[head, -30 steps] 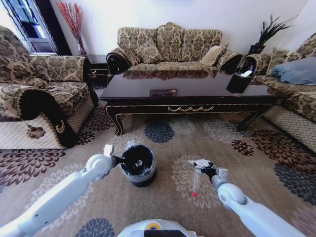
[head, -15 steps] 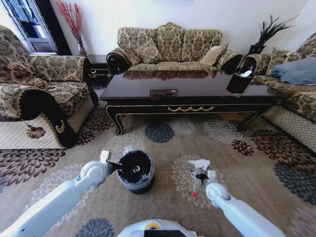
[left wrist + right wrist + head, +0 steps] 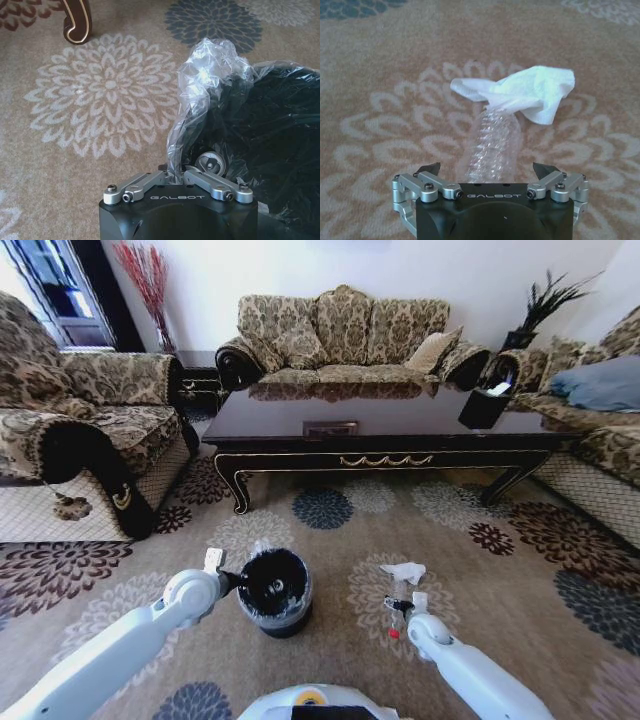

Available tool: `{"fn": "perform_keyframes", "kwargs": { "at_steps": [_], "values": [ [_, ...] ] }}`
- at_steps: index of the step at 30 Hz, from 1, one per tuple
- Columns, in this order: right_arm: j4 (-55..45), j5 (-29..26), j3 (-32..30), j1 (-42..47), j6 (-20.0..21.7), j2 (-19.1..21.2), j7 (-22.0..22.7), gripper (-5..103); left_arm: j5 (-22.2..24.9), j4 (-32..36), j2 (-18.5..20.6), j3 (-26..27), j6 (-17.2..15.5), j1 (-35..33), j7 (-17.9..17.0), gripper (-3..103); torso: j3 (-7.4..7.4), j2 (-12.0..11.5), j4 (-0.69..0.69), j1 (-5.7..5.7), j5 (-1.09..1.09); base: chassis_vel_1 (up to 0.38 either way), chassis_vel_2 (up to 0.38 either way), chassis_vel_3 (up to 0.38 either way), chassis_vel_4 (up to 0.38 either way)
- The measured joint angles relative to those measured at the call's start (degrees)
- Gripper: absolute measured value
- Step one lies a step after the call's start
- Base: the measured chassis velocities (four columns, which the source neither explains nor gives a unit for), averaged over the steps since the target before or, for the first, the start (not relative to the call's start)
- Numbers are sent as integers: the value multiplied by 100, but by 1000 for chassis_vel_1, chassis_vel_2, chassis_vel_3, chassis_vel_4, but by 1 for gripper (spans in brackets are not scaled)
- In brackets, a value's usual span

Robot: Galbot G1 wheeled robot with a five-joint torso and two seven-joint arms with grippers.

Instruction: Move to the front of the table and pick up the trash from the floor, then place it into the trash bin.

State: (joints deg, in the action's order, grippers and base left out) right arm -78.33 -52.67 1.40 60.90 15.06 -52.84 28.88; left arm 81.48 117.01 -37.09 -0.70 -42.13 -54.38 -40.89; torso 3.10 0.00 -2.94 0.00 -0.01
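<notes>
— What was seen nearest the robot?

— The right gripper (image 3: 488, 172) was held low over the floor (image 3: 330, 540), its metal fingers (image 3: 429, 168) spread wide on either side of a slim clear bottle (image 3: 492, 145) of ribbed, crinkled plastic. A red cap (image 3: 394, 633) was seen at the bottle's near end. Whether the bottle was touched by the fingers could not be told.

— And the tissue?

— A crumpled white tissue (image 3: 522, 92), soft and folded, was draped over the bottle's far end, on a pale round medallion of the beige carpet.

— How was the left arm posed?

— It was stretched forward, the left gripper (image 3: 175, 175) closed on the thin, wrinkled translucent liner (image 3: 205, 80) at the rim of the round black trash bin (image 3: 274, 590). The bin was stood on the carpet just left of the bottle.

— And farther off?

— The long, glossy dark table (image 3: 380, 425), trimmed with gold scrollwork and carried on curved legs, was seen beyond, well apart from the trash.
</notes>
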Motion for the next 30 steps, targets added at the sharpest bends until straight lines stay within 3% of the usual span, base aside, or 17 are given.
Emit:
{"fn": "perform_keyframes", "kwargs": {
  "at_steps": [6,11,15,17,21,30],
  "values": [
    [149,69,46,-26,-38,-100,-9,102,51,5,7,6,-1,26,-3,0,0,0,-1,0,0,0,0,0,0],
    [259,68,26,-22,-52,-139,-8,96,89,-10,-16,6,-1,34,-19,0,0,0,-1,0,0,0,0,0,0],
    [231,68,16,29,-75,-117,-13,76,108,-15,-33,-16,-1,28,-20,0,0,0,-1,0,1,0,0,0,0],
    [213,68,-2,45,-79,-113,-14,76,112,-24,-48,-25,-1,35,-23,0,0,0,-1,0,1,0,0,0,0],
    [155,81,-91,126,-99,-106,-14,54,179,-40,-83,-54,-1,67,-62,0,0,0,-2,0,0,0,0,0,0],
    [115,160,-241,234,-156,-93,-19,31,185,11,-72,-116,-1,77,-109,0,0,0,-1,0,1,0,0,0,0]
  ]
}}
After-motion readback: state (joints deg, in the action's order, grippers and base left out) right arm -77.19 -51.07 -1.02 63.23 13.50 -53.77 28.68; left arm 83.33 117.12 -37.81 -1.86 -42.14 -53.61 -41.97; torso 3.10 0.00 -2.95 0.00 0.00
